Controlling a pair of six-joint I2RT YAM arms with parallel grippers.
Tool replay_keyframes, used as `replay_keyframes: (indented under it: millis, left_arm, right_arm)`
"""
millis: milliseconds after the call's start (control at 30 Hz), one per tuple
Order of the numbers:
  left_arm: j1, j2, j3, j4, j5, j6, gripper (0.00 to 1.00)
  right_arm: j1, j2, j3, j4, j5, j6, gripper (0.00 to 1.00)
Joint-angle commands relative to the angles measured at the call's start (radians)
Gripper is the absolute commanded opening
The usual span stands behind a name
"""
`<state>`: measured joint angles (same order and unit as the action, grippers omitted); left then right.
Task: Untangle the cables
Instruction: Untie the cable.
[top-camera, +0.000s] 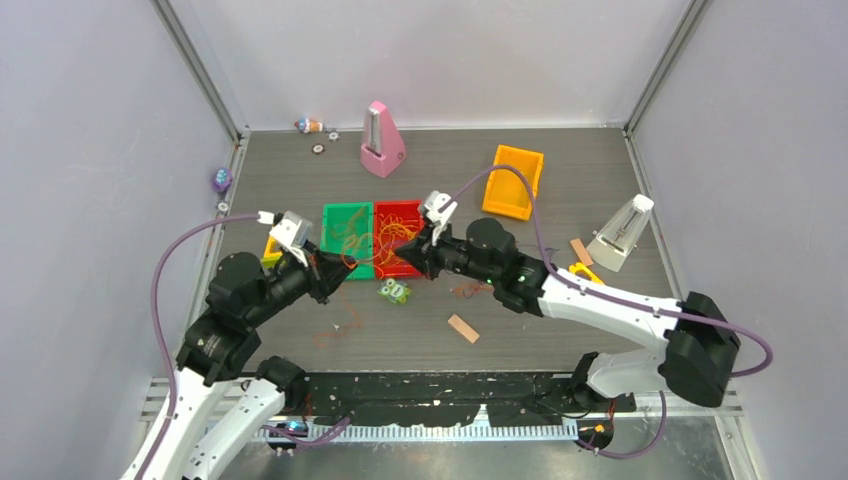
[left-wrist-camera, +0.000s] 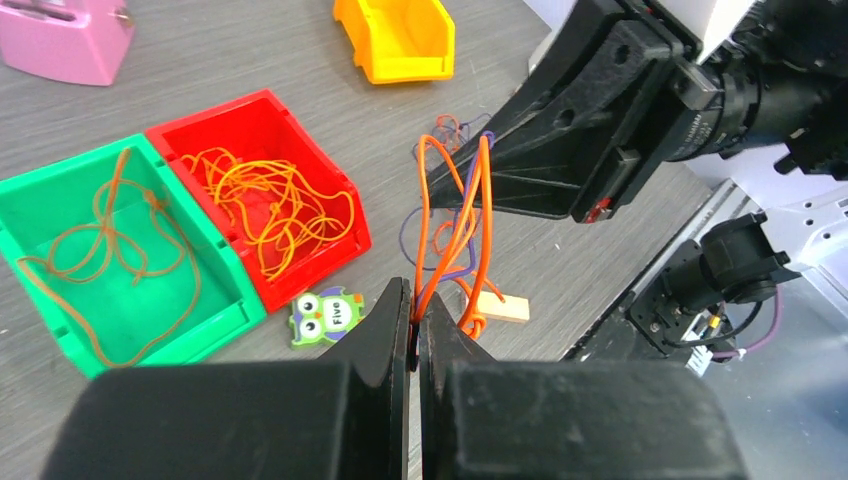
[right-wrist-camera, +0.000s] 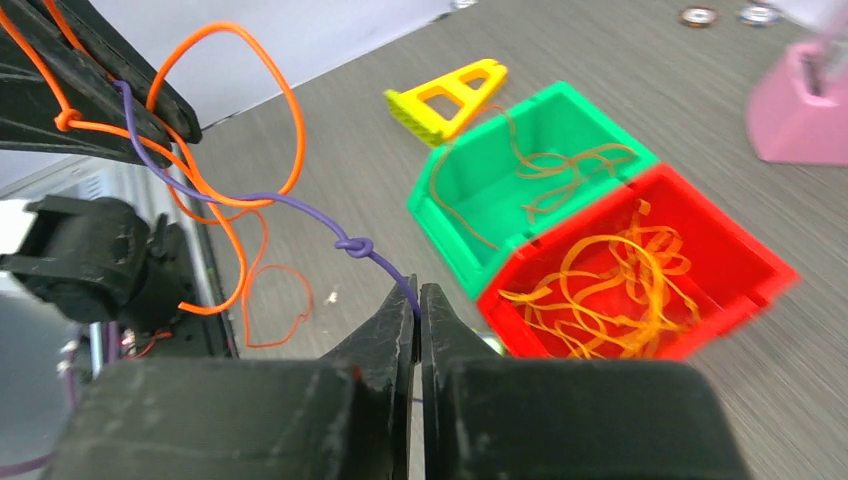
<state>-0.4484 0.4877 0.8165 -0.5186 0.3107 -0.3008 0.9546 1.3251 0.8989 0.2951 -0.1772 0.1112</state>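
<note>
The cables are a small bunch of orange strands (left-wrist-camera: 482, 215) and one purple strand (right-wrist-camera: 300, 203) with a knot in it, stretched in the air between my two grippers, in front of the bins (top-camera: 372, 252). My left gripper (left-wrist-camera: 415, 318) is shut on the orange strands, with the purple strand running in beside them. My right gripper (right-wrist-camera: 418, 300) is shut on the end of the purple strand. In the top view the left gripper (top-camera: 335, 272) and the right gripper (top-camera: 408, 252) face each other, a short gap apart.
A green bin (top-camera: 326, 240) with brownish cables and a red bin (top-camera: 400, 205) with yellow-orange cables stand behind the grippers. An owl tile (top-camera: 394, 291), a wooden block (top-camera: 463, 328), loose cables (top-camera: 340, 330), an orange bin (top-camera: 515, 180), a pink metronome (top-camera: 381, 140) and a white metronome (top-camera: 622, 232) are on the table.
</note>
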Motion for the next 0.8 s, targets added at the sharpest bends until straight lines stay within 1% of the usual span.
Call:
replay_keyframes:
  millis: [0, 33, 67, 100, 133, 167, 200, 267, 300, 367, 500, 567, 667, 767]
  left_arm:
    - [0.007, 0.080, 0.004, 0.129, 0.080, -0.056, 0.00]
    - [0.007, 0.100, 0.012, 0.131, 0.077, -0.060, 0.02]
    - [0.007, 0.115, 0.019, 0.130, 0.067, -0.061, 0.07]
    - [0.007, 0.128, 0.029, 0.122, 0.049, -0.061, 0.19]
    - [0.007, 0.138, 0.037, 0.109, 0.027, -0.061, 0.35]
    - [0.007, 0.149, 0.042, 0.095, 0.012, -0.060, 0.52]
    - [0.007, 0.159, 0.049, 0.078, 0.008, -0.056, 0.65]
    - [0.007, 0.180, 0.055, 0.039, 0.017, -0.050, 0.80]
    - [0.007, 0.188, 0.048, 0.027, 0.020, -0.047, 0.84]
    - [0.001, 0.198, 0.029, -0.001, 0.009, -0.036, 0.88]
    - [-0.045, 0.233, -0.020, -0.053, -0.080, -0.020, 0.88]
    - [-0.096, 0.255, -0.046, -0.050, -0.127, -0.030, 0.88]
    - [-0.202, 0.286, -0.093, 0.027, -0.202, -0.048, 0.89]
    - [-0.276, 0.316, -0.141, 0.157, -0.221, -0.082, 0.89]
  right_arm:
    - [-0.003, -0.161, -0.078, 0.034, 0.239, 0.024, 0.06]
    - [-0.006, -0.177, -0.092, 0.023, 0.276, 0.028, 0.06]
    - [-0.012, -0.209, -0.095, -0.007, 0.288, 0.029, 0.06]
    - [-0.013, -0.222, -0.093, -0.024, 0.316, 0.032, 0.06]
    - [-0.015, -0.246, -0.089, -0.065, 0.333, 0.035, 0.06]
    - [-0.016, -0.257, -0.079, -0.087, 0.362, 0.037, 0.06]
    - [-0.018, -0.275, -0.073, -0.131, 0.379, 0.040, 0.06]
    - [-0.021, -0.300, -0.054, -0.199, 0.428, 0.045, 0.06]
    - [-0.023, -0.306, -0.045, -0.219, 0.456, 0.054, 0.06]
    - [-0.030, -0.319, -0.034, -0.304, 0.485, 0.070, 0.06]
    - [-0.036, -0.323, -0.018, -0.416, 0.510, 0.101, 0.06]
    - [-0.037, -0.344, -0.033, -0.430, 0.498, 0.109, 0.06]
    - [-0.036, -0.376, -0.060, -0.432, 0.471, 0.116, 0.06]
    - [-0.036, -0.406, -0.071, -0.447, 0.450, 0.116, 0.06]
